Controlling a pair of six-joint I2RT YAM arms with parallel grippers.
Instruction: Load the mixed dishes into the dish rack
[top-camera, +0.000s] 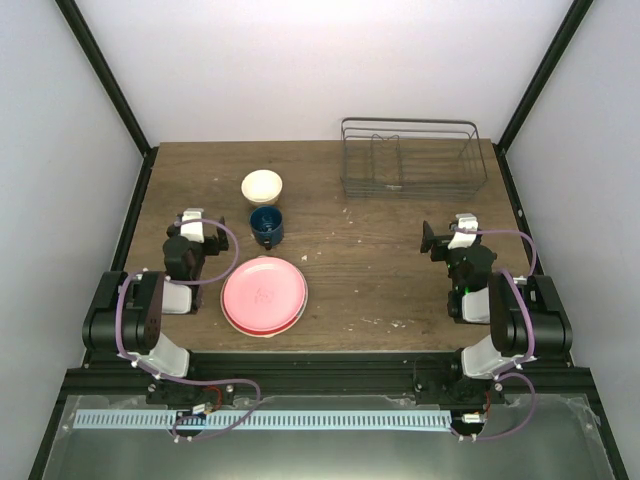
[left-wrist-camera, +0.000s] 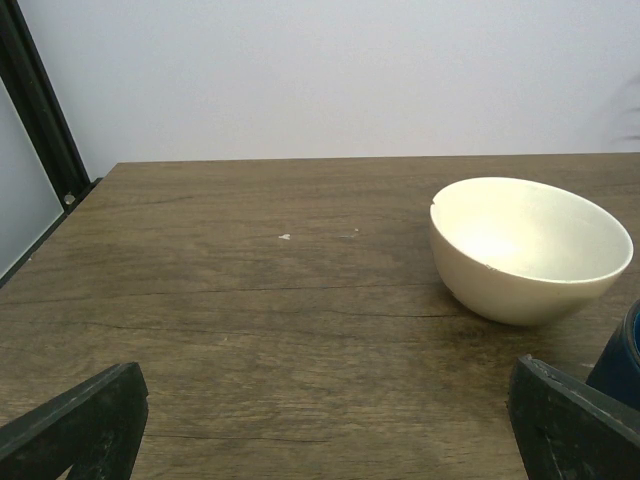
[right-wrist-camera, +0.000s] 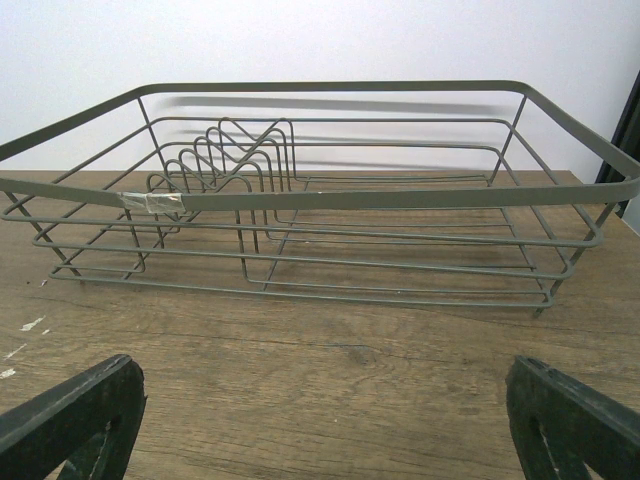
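The wooden table (top-camera: 380, 270) carries everything. At its far right stands the dish rack (top-camera: 412, 158), a grey wire basket with its plate dividers (right-wrist-camera: 225, 165) toward its left end and a strip of tape (right-wrist-camera: 150, 202) wrapped round the near rim.

On the near left of the table lies a stack of plates with the pink plate (top-camera: 264, 289) on top. A pale rim shows under its near edge, though from above I cannot tell how many plates lie beneath.

Just beyond the stack sits the dark blue mug (top-camera: 266, 225), upright. Just beyond that sits the small cream bowl (top-camera: 262, 186), also upright, with a small chip in its rim.

The left fingers (left-wrist-camera: 85, 425) are spread wide and grip nothing. They sit low over the table, left of the mug, and point toward the back wall.

The right fingers (right-wrist-camera: 80, 415) are likewise spread wide with nothing between them. They face the long near side of the rack and stand apart from it.
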